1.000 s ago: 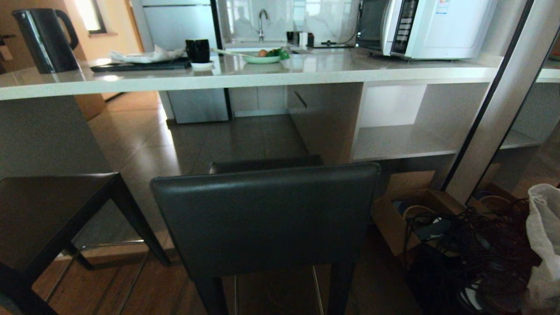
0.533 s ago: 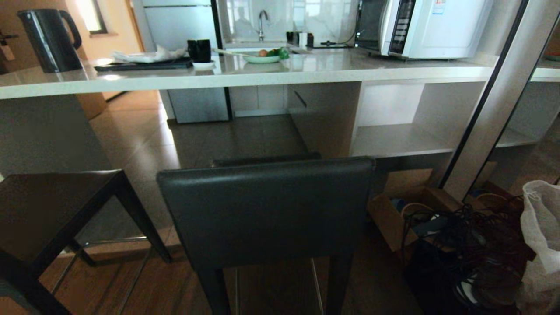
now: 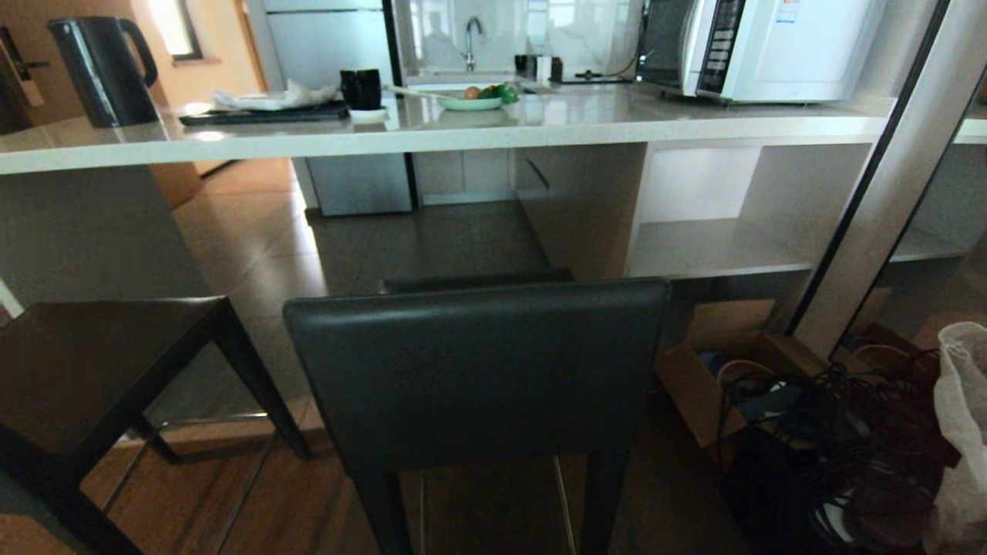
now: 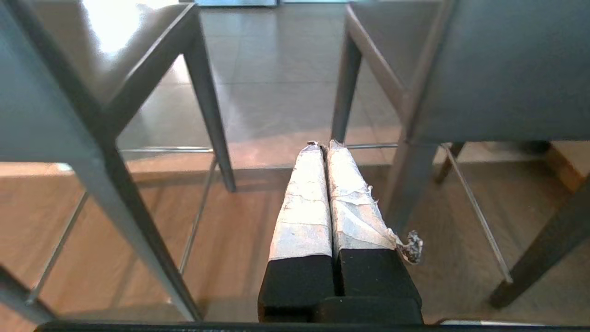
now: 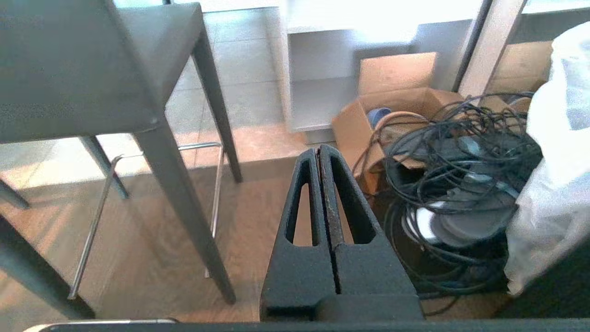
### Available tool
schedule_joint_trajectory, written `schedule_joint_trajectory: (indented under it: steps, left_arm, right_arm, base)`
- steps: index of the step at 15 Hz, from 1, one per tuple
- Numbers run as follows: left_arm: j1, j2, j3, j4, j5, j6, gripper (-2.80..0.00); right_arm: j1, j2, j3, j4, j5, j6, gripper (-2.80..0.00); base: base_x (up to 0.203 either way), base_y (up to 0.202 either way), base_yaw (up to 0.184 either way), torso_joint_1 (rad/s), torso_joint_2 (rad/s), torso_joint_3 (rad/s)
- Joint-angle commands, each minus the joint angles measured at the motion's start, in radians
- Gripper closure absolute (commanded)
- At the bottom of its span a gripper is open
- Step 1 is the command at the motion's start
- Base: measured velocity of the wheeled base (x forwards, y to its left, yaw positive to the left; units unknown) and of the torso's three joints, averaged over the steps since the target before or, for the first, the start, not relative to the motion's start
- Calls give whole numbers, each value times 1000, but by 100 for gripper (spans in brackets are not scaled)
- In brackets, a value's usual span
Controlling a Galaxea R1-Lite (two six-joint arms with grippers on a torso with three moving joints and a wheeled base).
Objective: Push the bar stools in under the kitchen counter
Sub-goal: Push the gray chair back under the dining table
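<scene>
One of the bar stools (image 3: 474,370) stands at the centre of the head view, its dark grey backrest towards me and its seat short of the kitchen counter (image 3: 463,131). A second stool (image 3: 85,362) stands to its left, turned at an angle. Neither arm shows in the head view. In the left wrist view, my left gripper (image 4: 322,144) hangs shut and empty above the wooden floor, between the left stool (image 4: 37,115) and the centre stool (image 4: 507,69). My right gripper (image 5: 319,148) is shut and empty too, to the right of the centre stool (image 5: 69,69).
On the counter stand a black kettle (image 3: 104,69), a tray, mugs, a plate and a microwave (image 3: 763,46). Right of the centre stool are an open shelf unit (image 3: 709,247), a cardboard box (image 3: 717,378), a cable tangle (image 3: 833,439), a white bag (image 3: 960,432) and a slanted pillar (image 3: 871,208).
The whole head view has shifted slightly to the right, so the camera has moved. The stools keep their places relative to the counter.
</scene>
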Motion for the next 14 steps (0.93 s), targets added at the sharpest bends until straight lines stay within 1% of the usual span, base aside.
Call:
schedule_joint_trajectory:
  steps: [1,2,14]
  left_arm:
    - [0,1,0,1,0,0,0]
    - [0,1,0,0,0,0,0]
    - [0,1,0,1,0,0,0]
  right_arm:
    - [0,1,0,0,2,-1,0]
    - [0,1,0,0,0,-1,0]
    - [0,1,0,0,0,-1,0]
  base:
    - [1,79,-18,0,3,2]
    - [1,129,1,7,0,-1]
    - [0,196,-1,2,3,2]
